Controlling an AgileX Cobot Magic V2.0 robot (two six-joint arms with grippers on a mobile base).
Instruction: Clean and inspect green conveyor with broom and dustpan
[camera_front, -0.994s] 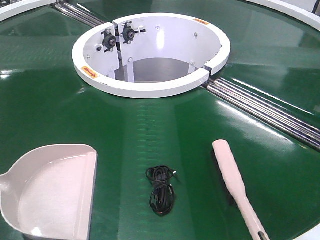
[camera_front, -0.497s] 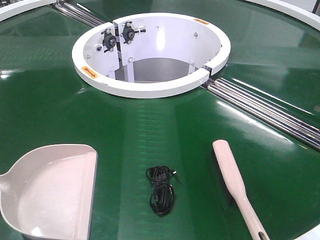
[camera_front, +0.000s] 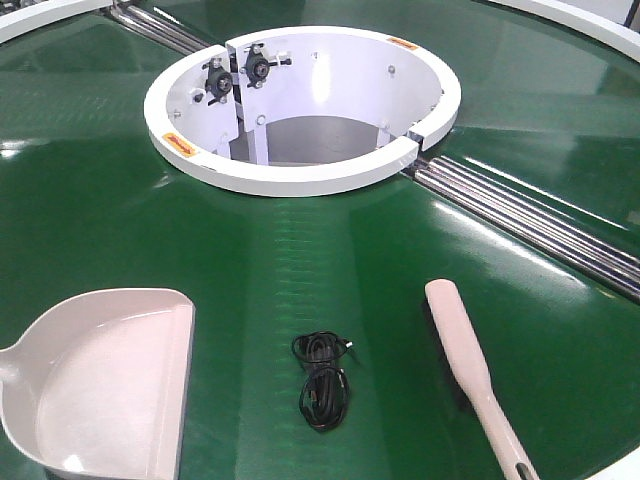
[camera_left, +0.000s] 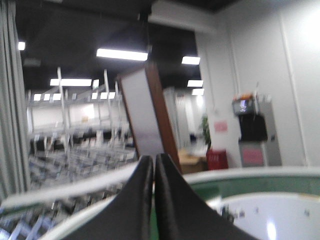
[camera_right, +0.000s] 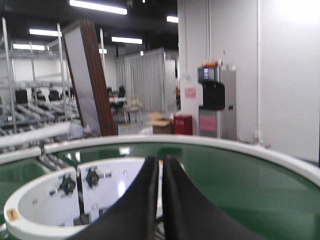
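The green conveyor fills the front view. On it at the near left lies the pale dustpan, its flat edge facing right. The pale broom lies at the near right, handle toward the front edge. Neither gripper shows in the front view. In the left wrist view my left gripper is shut with nothing in it, raised and pointing over the conveyor's rim. My right gripper is likewise shut and empty, held above the belt and facing the white ring housing.
A coiled black cable lies on the belt between dustpan and broom. The white ring housing stands in the middle with an open well. Metal roller rails cross the belt at right and far left.
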